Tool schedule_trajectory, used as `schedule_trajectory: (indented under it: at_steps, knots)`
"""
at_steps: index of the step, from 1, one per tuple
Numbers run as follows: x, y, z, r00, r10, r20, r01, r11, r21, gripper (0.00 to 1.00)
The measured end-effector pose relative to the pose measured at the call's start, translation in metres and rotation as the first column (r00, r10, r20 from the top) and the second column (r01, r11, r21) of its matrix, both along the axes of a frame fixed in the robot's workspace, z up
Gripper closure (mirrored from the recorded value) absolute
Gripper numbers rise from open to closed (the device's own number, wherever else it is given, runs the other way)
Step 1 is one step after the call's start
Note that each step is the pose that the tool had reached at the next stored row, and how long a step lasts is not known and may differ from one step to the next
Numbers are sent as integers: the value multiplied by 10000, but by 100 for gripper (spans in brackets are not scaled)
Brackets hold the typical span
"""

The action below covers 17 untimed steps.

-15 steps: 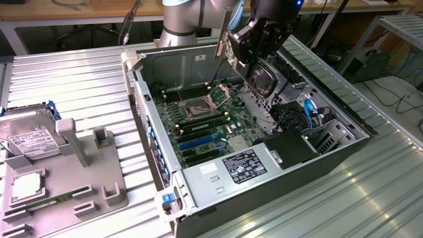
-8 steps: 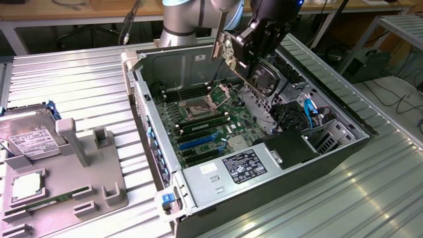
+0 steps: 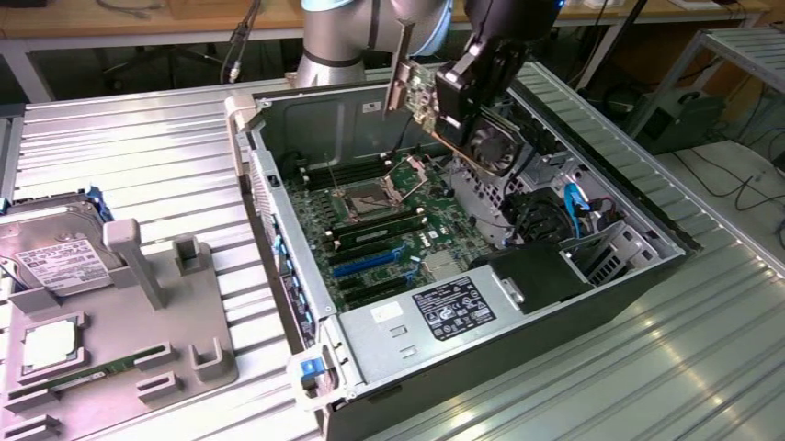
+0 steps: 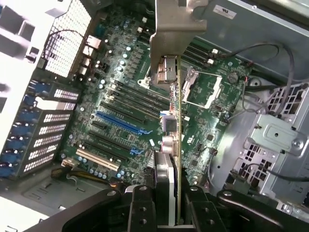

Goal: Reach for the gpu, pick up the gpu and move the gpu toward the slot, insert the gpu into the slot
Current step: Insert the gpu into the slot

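Gripping the gpu (image 3: 494, 145), the closed gripper (image 3: 472, 83) hangs above the motherboard (image 3: 392, 207) near the far wall of the open computer case (image 3: 405, 344).

Showing an open computer case (image 3: 307, 124) lying on a ribbed metal table (image 3: 135, 156), beside a grey fixture (image 3: 123, 322) holding a hard drive (image 3: 50, 250) and memory stick (image 3: 86, 375).

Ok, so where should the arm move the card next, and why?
Probably ease the gpu across toward the blue slot, keeping it high. The pincer grips it well above the motherboard, and it looks nearer the processor socket than the slot.
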<state>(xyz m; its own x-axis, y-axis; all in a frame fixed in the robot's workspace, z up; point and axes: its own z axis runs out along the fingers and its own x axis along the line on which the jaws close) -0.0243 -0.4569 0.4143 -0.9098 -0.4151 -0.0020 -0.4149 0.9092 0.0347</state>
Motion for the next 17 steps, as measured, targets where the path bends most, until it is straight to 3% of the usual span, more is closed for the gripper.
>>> schedule_trajectory:
  at_steps: [3,9,14,17]
  knots:
    - [0,0,0,9988,480,0,-480,9988,1,72]
    - [0,0,0,9888,1492,0,-1492,9888,0,72]
    - [0,0,0,9735,2289,0,-2289,9735,0,72]
    - [0,0,0,9613,2756,0,-2756,9613,1,72]
